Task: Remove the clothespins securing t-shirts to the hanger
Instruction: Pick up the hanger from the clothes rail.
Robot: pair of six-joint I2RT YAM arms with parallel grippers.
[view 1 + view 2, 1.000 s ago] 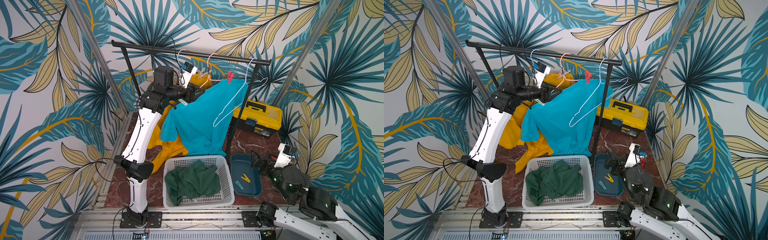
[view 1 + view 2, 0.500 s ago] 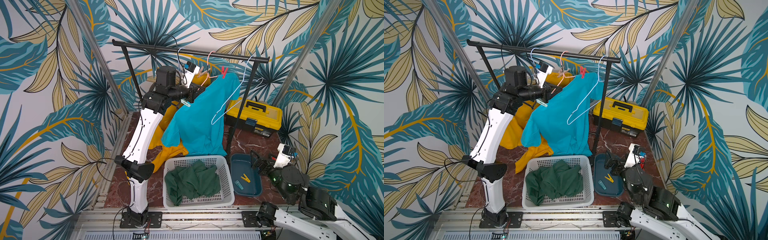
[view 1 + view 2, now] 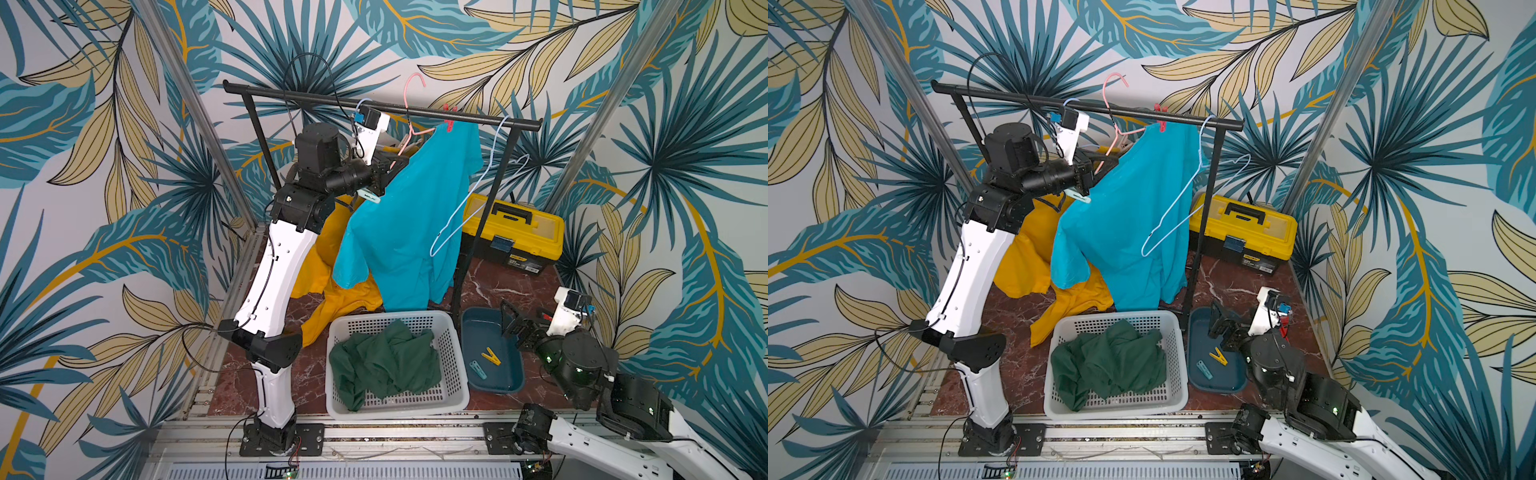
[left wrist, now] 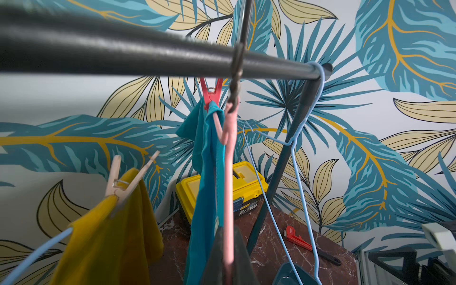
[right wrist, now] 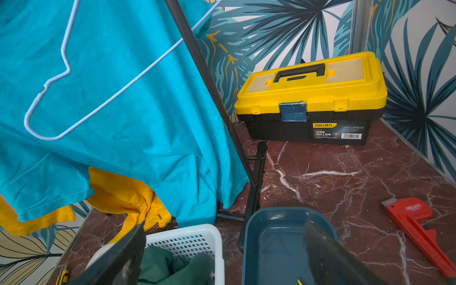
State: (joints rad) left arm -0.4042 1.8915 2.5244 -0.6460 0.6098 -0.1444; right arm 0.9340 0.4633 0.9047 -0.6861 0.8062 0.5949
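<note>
By my reading the job is about a third done. The dark green t-shirt [image 3: 386,365] lies loose in the white basket [image 3: 451,365], and a yellow clothespin [image 3: 491,356] and a teal clothespin [image 3: 477,370] rest in the blue tray [image 3: 478,332]. Two pins are left. The red clothespin [image 4: 210,95] pins the turquoise t-shirt [image 4: 207,153] to the pink hanger [image 4: 229,160], a mint clothespin [image 3: 369,195] sits at that shirt's lower shoulder, and a tan clothespin [image 4: 123,177] holds the yellow t-shirt [image 4: 111,234]. The left pincer [image 4: 229,233] is closed, seemingly clamped on the pink hanger. The right pincer [image 3: 513,322] hangs spread and empty over the tray.
</note>
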